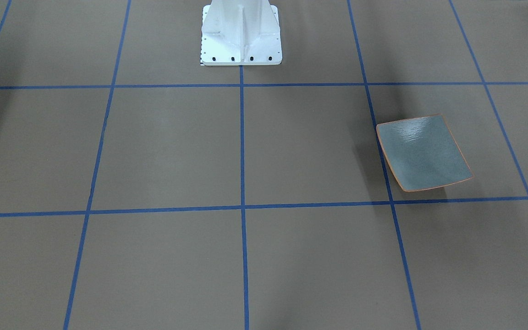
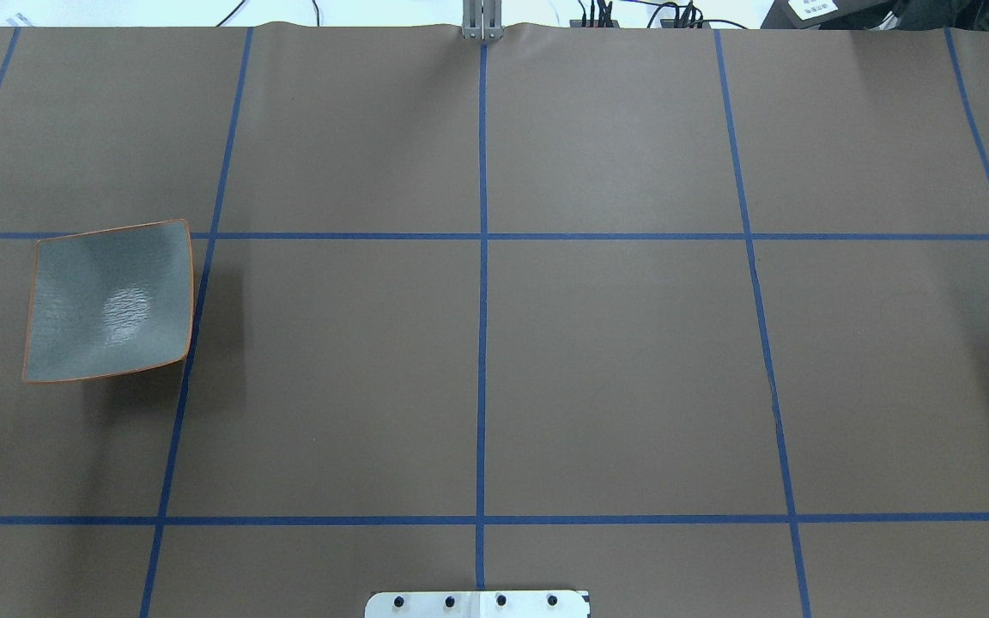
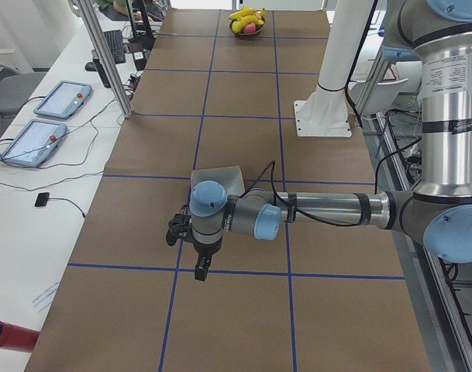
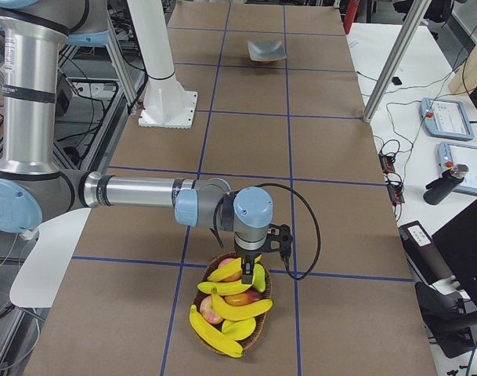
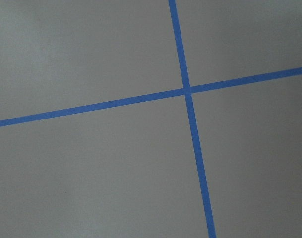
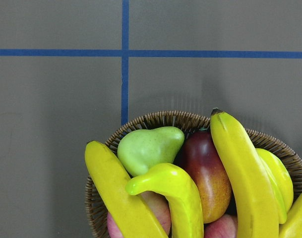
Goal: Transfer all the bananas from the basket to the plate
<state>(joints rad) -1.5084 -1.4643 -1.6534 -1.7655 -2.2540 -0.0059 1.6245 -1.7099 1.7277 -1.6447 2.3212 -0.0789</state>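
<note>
My right gripper (image 4: 247,265) hangs just above the wicker basket (image 6: 155,118) at the table's right end. I cannot tell whether it or my left gripper (image 3: 201,270) is spread. The bananas (image 6: 240,168) all lie in the basket and the plate (image 2: 108,300), far left, is bare, so every transfer remains.

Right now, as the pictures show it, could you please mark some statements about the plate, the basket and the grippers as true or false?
1. The plate is empty. True.
2. The basket holds only bananas. False: a green pear and a reddish fruit lie in it too.
3. The plate and the basket stand side by side. False: they are at opposite ends of the table.
4. The right gripper is above the basket's fruit. True.
5. The left wrist camera sees the plate. False: it shows only bare table and blue tape.
</note>
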